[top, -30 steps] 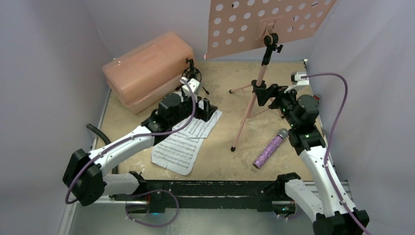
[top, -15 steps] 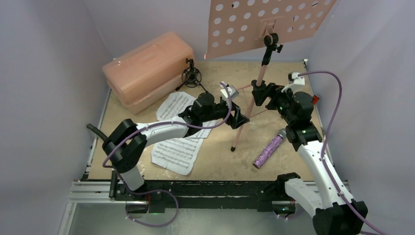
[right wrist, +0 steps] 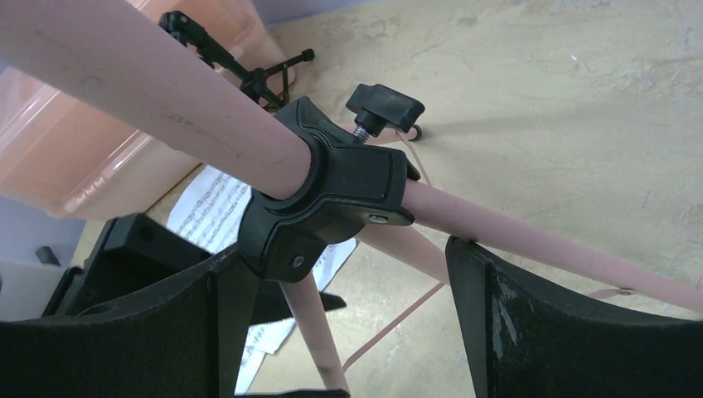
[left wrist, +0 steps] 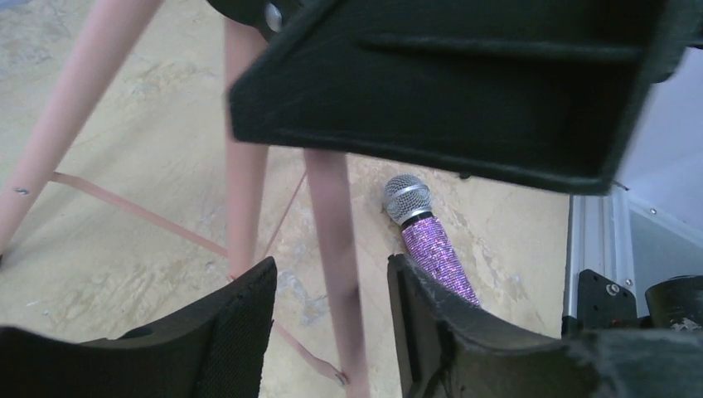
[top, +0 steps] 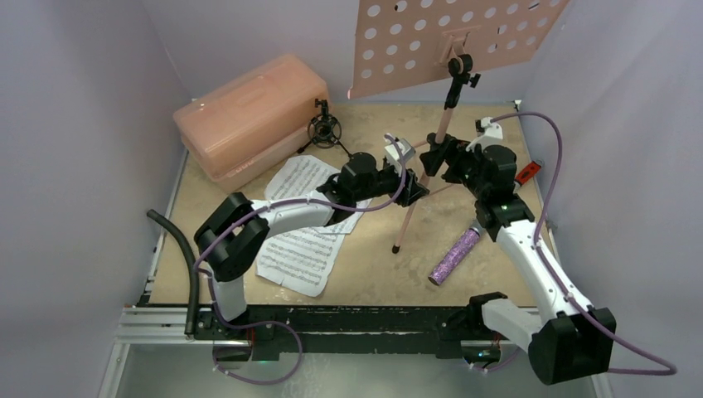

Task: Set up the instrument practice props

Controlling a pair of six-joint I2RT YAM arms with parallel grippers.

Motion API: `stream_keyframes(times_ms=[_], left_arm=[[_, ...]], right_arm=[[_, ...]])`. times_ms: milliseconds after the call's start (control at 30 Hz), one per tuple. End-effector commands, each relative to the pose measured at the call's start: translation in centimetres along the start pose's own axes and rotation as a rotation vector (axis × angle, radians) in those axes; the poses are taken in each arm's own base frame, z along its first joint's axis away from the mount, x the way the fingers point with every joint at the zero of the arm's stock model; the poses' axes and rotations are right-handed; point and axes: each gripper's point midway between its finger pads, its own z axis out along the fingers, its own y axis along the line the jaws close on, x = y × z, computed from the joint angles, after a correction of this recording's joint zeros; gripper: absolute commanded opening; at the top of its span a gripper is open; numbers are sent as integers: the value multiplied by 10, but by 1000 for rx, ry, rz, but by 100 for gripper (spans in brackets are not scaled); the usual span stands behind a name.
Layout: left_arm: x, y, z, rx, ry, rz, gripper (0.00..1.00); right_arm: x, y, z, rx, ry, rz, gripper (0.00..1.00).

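Nearest us, the glittery purple microphone (top: 454, 256) lies flat on the tabletop (top: 373, 265), its long axis diagonal and its mesh head aimed away toward the right arm, short of both claws. The two sheet-music pages (top: 300, 249) overlap under the left arm. Now the left claw (left wrist: 332, 274): half open, straddling a thin leg of the pink music stand (top: 445, 124), not pinching it. The right claw (right wrist: 340, 253) gapes wide around the stand's black hub (right wrist: 332, 191). The stand is upright, with its desk on top. Far back, the mini tripod (top: 324, 128) stands beside the pink case (top: 249, 116).
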Motion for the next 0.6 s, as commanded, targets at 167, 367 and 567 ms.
stream_keyframes(times_ms=[167, 367, 567], left_arm=[[-18, -17, 16, 66, -37, 68, 24], [-15, -16, 17, 55, -20, 73, 0], [-12, -22, 18, 48, -21, 54, 0]], right_arm=[[-36, 11, 25, -24, -69, -16, 82], [-48, 12, 32, -28, -95, -58, 77], [-45, 14, 33, -48, -87, -80, 69]])
